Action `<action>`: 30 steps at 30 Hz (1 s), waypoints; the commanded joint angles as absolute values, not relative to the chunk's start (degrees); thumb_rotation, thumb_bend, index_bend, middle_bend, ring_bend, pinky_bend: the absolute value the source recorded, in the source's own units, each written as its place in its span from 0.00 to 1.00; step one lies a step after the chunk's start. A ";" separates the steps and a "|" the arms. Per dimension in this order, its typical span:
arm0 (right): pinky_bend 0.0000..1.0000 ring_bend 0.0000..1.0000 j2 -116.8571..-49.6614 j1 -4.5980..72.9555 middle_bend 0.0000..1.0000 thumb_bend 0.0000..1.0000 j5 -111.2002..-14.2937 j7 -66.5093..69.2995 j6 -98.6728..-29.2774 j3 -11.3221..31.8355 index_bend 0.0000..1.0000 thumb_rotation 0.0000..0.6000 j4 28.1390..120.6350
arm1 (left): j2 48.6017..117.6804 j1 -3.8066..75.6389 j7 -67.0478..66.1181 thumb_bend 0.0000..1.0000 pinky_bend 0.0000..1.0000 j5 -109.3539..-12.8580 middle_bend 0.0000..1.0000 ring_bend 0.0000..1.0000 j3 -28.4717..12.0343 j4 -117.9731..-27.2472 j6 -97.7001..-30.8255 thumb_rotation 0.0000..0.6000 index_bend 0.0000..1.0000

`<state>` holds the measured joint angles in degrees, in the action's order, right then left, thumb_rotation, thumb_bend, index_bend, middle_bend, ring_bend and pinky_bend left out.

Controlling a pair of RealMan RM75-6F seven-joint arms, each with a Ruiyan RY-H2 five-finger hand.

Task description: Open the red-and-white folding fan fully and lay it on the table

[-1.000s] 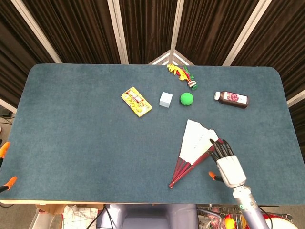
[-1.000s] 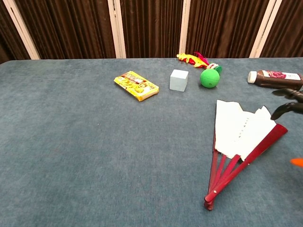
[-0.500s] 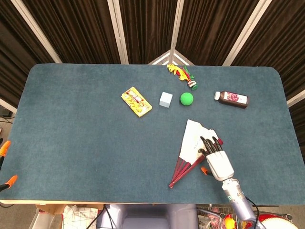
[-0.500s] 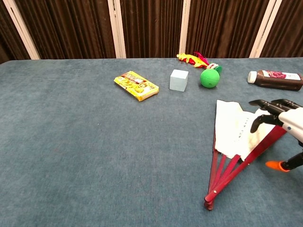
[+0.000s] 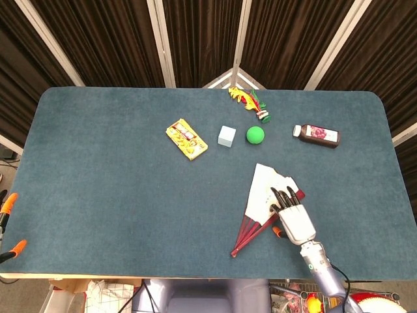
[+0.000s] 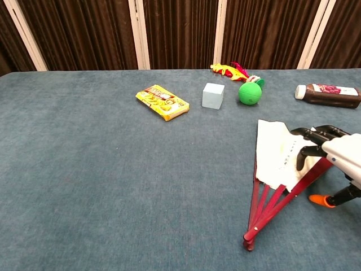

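Lying flat on the table (image 5: 104, 169) toward its near right part, the fan (image 5: 264, 195) is only partly spread: its pivot sits at the near left end, close to the table's front edge, and its long axis runs from there up and to the right. From the pivot the red ribs splay out into a narrow wedge, and the white paper leaf fills the far end, with a ragged upper edge where the folds have not been drawn flat. One thick red outer rib runs along the right side of the wedge.

That right-hand rib is what the coming move seems to turn on. The right hand (image 5: 292, 212) is directly over the fan's right edge, with its dark fingers (image 6: 307, 152) extended and apart, pointing away from the robot across the white leaf and the red rib. They appear to rest on or just above the paper, gripping nothing; actual contact cannot be made out. To widen the fan, the rib would probably have to be pushed or dragged to the right, away from the other ribs.

The left hand is far off at the left edge of the head view, so the right hand is the only one near.

Further back on the table, well clear of the fan, are a green ball (image 5: 255, 135), a pale cube (image 5: 226, 136) and a dark bottle (image 5: 317, 135).
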<state>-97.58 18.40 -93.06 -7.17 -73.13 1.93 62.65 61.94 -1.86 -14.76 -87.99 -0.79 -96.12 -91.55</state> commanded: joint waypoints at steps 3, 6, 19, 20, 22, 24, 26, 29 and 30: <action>0.07 0.15 -98.50 18.99 0.10 0.22 -92.74 -7.08 -72.76 2.21 0.45 1.00 61.75 | 61.95 -1.87 -14.77 0.13 0.00 -88.02 0.00 0.00 -0.79 -96.12 -91.60 1.00 0.00; 0.07 0.15 -99.07 19.60 0.10 0.23 -92.40 -7.18 -72.10 2.46 0.46 1.00 60.99 | 62.01 -1.84 -14.80 0.13 0.00 -87.93 0.00 0.00 -0.83 -96.07 -91.56 1.00 0.00; 0.09 0.17 -99.28 20.36 0.11 0.29 -91.64 -5.03 -72.96 3.14 0.50 1.00 59.27 | 62.30 -1.68 -15.64 0.13 0.00 -88.06 0.00 0.00 -0.62 -96.16 -91.18 1.00 0.00; 0.09 0.17 -99.24 20.39 0.12 0.30 -91.65 -4.82 -73.05 3.12 0.50 1.00 59.18 | 62.31 -1.70 -15.69 0.13 0.00 -88.13 0.00 0.00 -0.61 -96.19 -91.25 1.00 0.00; 0.09 0.17 -99.15 20.47 0.12 0.30 -91.68 -4.52 -73.20 3.12 0.51 1.00 59.04 | 62.34 -1.71 -15.80 0.13 0.00 -88.23 0.00 0.00 -0.59 -96.21 -91.34 1.00 0.00; 0.09 0.17 -99.10 20.49 0.12 0.30 -91.72 -3.96 -73.42 3.09 0.52 1.00 59.02 | 62.39 -1.72 -15.91 0.13 0.00 -88.26 0.00 0.00 -0.54 -96.23 -91.30 1.00 0.00; 0.09 0.17 -99.08 20.57 0.13 0.30 -91.84 -3.28 -73.53 2.96 0.53 1.00 58.98 | 62.44 -1.69 -16.06 0.13 0.00 -88.25 0.00 0.00 -0.50 -96.24 -91.21 1.00 0.00; 0.09 0.18 -99.09 20.80 0.14 0.32 -92.17 -2.55 -73.49 2.67 0.58 1.00 58.65 | 62.48 -1.67 -16.20 0.13 0.00 -88.26 0.00 0.00 -0.48 -96.26 -91.16 1.00 0.00; 0.09 0.19 -99.13 20.91 0.14 0.33 -92.35 -2.16 -73.51 2.52 0.59 1.00 58.46 | 62.49 -1.67 -16.23 0.13 0.00 -88.28 0.00 0.00 -0.48 -96.29 -91.18 1.00 0.00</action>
<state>-99.11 20.80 -92.20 -2.36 -73.50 2.66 58.61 62.49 -1.67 -16.23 -88.29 -0.48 -96.29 -91.18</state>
